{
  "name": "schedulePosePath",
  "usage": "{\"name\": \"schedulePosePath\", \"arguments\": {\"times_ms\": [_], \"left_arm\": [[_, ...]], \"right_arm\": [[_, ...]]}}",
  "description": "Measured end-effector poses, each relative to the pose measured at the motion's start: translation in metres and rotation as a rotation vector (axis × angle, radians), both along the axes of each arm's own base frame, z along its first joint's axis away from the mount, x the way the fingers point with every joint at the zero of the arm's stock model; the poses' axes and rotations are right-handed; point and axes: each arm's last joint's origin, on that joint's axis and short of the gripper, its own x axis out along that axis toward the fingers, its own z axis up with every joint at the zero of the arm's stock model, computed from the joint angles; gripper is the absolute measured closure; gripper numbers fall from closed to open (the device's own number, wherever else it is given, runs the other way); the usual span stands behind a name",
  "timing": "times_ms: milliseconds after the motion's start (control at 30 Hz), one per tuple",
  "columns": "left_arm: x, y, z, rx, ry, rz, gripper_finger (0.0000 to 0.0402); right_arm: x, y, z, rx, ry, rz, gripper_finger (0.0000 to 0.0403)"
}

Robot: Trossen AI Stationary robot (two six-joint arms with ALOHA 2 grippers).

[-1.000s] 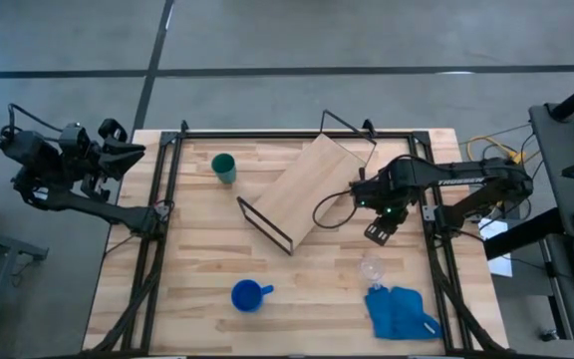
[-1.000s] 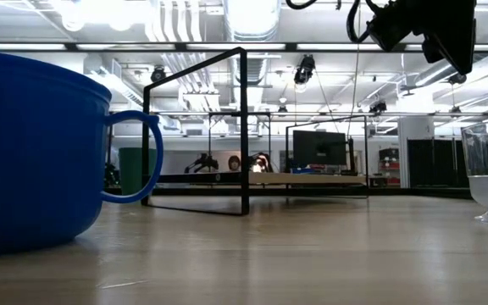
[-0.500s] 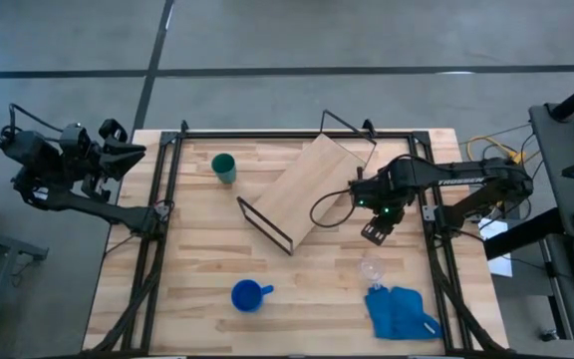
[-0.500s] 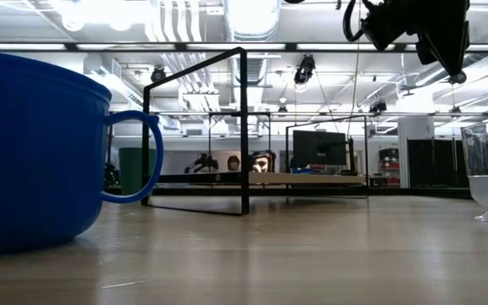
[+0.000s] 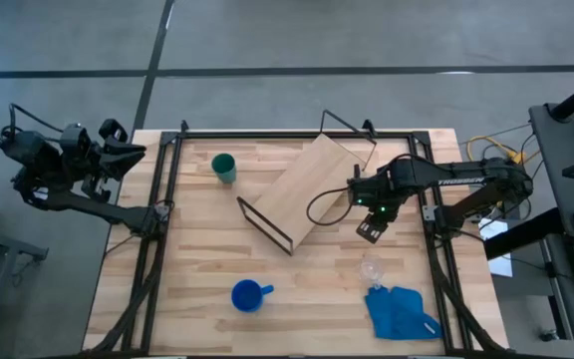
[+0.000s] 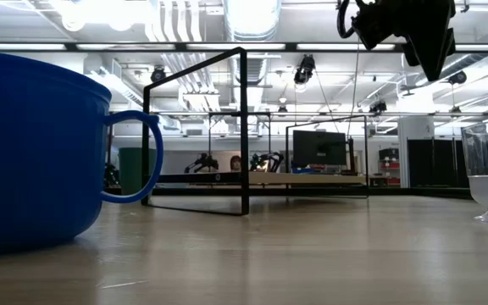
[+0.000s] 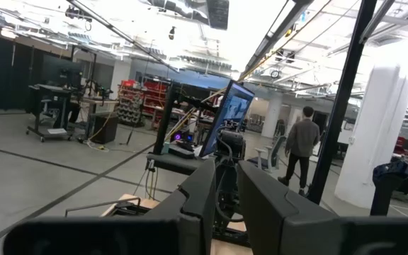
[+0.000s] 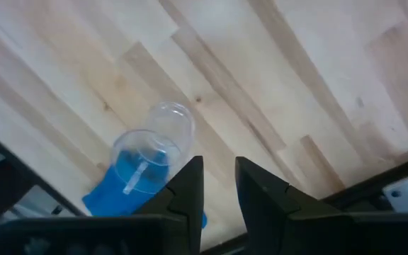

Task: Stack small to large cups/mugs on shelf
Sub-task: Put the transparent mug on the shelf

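The right gripper point(image 5: 367, 230) hovered above the table point(image 5: 197, 259) between the shelf point(image 5: 309, 189) and the clear glass cup point(image 5: 371, 267), fingers nearly closed, holding nothing; the left gripper point(image 5: 133, 153) waited off-table, likewise nearly closed.

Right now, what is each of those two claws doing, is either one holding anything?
Left gripper: jaws nearly shut, empty, parked off the table's left edge.
Right gripper: jaws nearly shut, empty, above the table between the shelf and the clear glass cup.

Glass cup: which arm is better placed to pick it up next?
Right. Its tool hangs over the table just beyond the glass cup; the left tool sits off the table's far left corner.
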Motion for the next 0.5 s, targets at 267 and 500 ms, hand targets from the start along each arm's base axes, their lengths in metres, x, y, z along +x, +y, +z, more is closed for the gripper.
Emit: {"name": "schedulePosePath", "arguments": {"times_ms": [267, 500], "left_arm": [[0.0000, 0.0000, 0.0000, 0.000, 0.000, 0.000, 0.0354], [0.0000, 0.0000, 0.0000, 0.000, 0.000, 0.000, 0.0354]], "right_arm": [[-0.0005, -0.0013, -0.0002, -0.059, 0.013, -0.071, 0.0298], [-0.0041, 0.0031, -0.0003, -0.053, 0.058, -0.116, 0.0248]]}}
